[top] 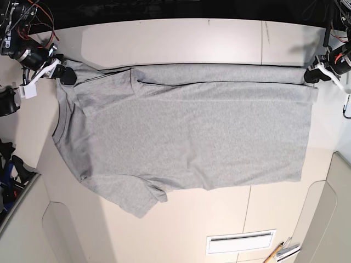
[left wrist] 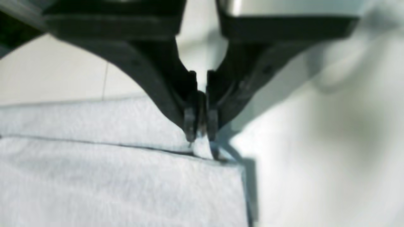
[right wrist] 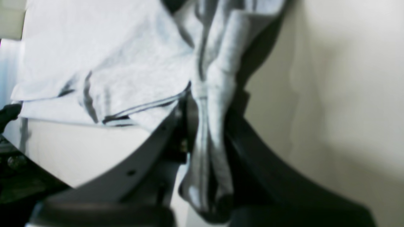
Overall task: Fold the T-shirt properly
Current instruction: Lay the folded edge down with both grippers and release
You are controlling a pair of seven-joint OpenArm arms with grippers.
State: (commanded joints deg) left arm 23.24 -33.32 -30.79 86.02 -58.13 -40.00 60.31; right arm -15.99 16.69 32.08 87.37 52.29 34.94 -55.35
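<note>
Pinched together on a corner of grey cloth, the left gripper [left wrist: 201, 126] grips the T-shirt [top: 192, 131] at one end, while the right gripper [right wrist: 208, 135] clamps a bunched fold at the other. Between them the garment lies spread across a pale table [top: 181, 41], a sleeve trailing toward its near edge. Uneven lifting could skew the fold; the thick bunch might set creases, and the left's slim corner hold could slip under tension.

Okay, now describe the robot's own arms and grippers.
Both grippers, left and right, are black. The left one's jaws curve inward to narrow, ridged tips. The arms show black parts with pale grey or silvery sections, and a reddish cable loops beside the right gripper.
</note>
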